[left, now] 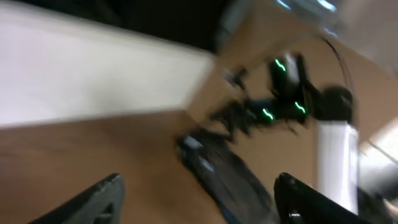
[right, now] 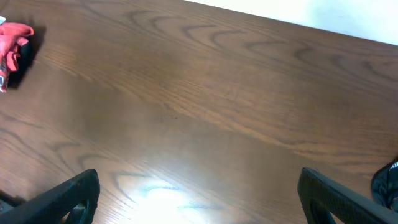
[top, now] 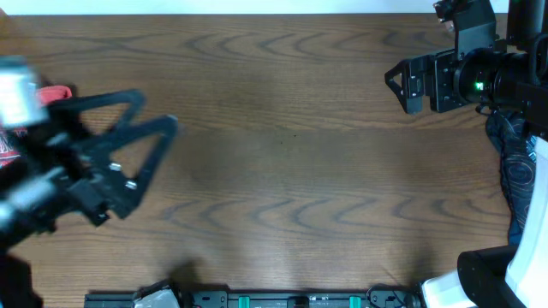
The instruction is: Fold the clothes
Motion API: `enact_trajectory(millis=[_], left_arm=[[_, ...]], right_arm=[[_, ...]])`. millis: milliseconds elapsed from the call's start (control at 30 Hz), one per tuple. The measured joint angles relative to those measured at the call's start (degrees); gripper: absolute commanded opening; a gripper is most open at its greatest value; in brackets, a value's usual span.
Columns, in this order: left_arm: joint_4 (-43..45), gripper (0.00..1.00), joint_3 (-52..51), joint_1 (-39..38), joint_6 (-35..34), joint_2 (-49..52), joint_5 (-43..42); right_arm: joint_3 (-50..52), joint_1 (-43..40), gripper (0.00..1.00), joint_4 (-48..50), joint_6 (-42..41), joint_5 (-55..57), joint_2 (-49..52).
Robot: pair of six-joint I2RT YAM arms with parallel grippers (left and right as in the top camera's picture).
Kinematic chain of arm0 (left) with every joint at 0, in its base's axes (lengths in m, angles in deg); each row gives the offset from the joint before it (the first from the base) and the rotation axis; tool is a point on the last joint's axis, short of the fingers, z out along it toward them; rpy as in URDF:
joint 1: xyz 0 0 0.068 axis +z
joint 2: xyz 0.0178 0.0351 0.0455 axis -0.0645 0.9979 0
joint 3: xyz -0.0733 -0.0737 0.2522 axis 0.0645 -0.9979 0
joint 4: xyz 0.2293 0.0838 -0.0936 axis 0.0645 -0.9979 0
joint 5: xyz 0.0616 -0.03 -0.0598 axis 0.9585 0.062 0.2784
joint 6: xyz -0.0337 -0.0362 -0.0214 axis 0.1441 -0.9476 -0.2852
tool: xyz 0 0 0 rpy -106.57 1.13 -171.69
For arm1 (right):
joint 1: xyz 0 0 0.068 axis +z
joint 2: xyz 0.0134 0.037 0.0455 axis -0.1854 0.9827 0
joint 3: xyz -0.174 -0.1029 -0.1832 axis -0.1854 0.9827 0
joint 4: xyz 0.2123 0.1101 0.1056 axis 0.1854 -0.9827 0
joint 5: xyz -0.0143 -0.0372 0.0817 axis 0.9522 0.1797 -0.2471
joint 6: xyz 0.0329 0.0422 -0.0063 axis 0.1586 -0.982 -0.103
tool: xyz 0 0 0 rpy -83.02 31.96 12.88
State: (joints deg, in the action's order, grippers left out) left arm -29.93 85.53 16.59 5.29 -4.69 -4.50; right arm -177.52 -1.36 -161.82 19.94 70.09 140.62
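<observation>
Coral-red T-shirt lay bunched at the tabletop's far-left edge, just beside the left gripper and well apart from the right gripper; both grippers were released and empty.

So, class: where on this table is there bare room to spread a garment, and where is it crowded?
The middle of the table is bare, bordered at one end by the left gripper, jaws open, and red cloth, at the other by the right gripper and navy patterned garment. Both ends are crowded.
</observation>
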Motion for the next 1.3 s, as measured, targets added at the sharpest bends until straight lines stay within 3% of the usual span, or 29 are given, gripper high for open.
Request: enact_trajectory(millis=[133, 267, 533, 667, 1300], left_arm=[[-7.02, 0.92, -0.13, -11.69, 5.92, 3.26, 7.3], [-9.84, 1.0, -0.35, -16.81, 9.16, 4.63, 18.73], [-9.53, 0.98, -0.33, -18.91, 10.95, 2.69, 47.54], [-9.53, 0.98, -0.33, -18.91, 11.15, 2.62, 57.44], [-13.51, 0.98, -0.33, -18.91, 11.3, 2.03, 64.39]], right_arm=[[0.0, 0.0, 0.99, -0.02, 0.02, 0.15, 0.0], [0.0, 0.0, 0.99, 0.0, 0.02, 0.15, 0.0], [0.0, 0.0, 0.99, 0.0, 0.02, 0.17, 0.0], [0.0, 0.0, 0.99, 0.0, 0.02, 0.17, 0.0], [0.0, 0.0, 0.99, 0.0, 0.04, 0.17, 0.0]])
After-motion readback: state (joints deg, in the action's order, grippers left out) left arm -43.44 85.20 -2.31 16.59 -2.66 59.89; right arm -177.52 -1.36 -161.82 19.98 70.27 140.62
